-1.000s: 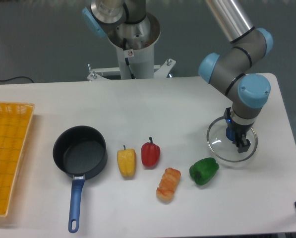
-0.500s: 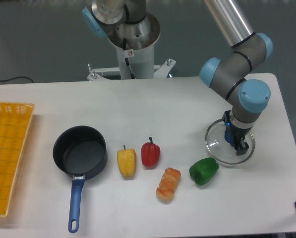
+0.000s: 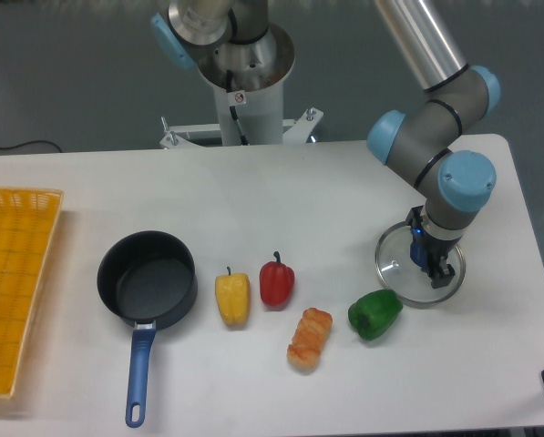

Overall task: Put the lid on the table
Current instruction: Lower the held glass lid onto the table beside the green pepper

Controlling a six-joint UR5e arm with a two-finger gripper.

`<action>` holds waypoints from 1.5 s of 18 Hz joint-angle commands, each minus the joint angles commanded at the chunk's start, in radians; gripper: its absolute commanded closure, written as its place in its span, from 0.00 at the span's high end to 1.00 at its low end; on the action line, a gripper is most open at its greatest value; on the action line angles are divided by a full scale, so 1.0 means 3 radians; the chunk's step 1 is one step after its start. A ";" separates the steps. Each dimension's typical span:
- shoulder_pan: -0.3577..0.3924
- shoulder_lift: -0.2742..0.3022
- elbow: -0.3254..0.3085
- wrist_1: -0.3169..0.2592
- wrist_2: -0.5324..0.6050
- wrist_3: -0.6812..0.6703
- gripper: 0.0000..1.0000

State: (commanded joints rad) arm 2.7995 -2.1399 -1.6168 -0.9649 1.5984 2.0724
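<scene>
White table bears clear, metal-rimmed lid beneath claw.

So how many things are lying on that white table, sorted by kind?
Peppers: 3, yellow, red, green
Pot: 1
Glass lid: 1
Bread roll: 1
Yellow tray: 1
Total: 7

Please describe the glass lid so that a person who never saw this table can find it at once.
Start at the white table and look to its right side, under the arm's gripper. The lid is there, just above the green pepper. It is the only clear round disc with a thin metal rim; the other things nearby are coloured vegetables and a bread roll.
</scene>
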 joint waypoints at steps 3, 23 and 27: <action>0.0000 0.0000 0.0000 0.0005 -0.0005 0.0000 0.53; -0.0005 -0.0010 -0.0020 0.0051 0.0000 -0.0010 0.53; -0.0005 -0.0021 -0.0020 0.0051 -0.0005 -0.0005 0.56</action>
State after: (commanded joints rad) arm 2.7980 -2.1460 -1.6230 -0.9495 1.5969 2.0709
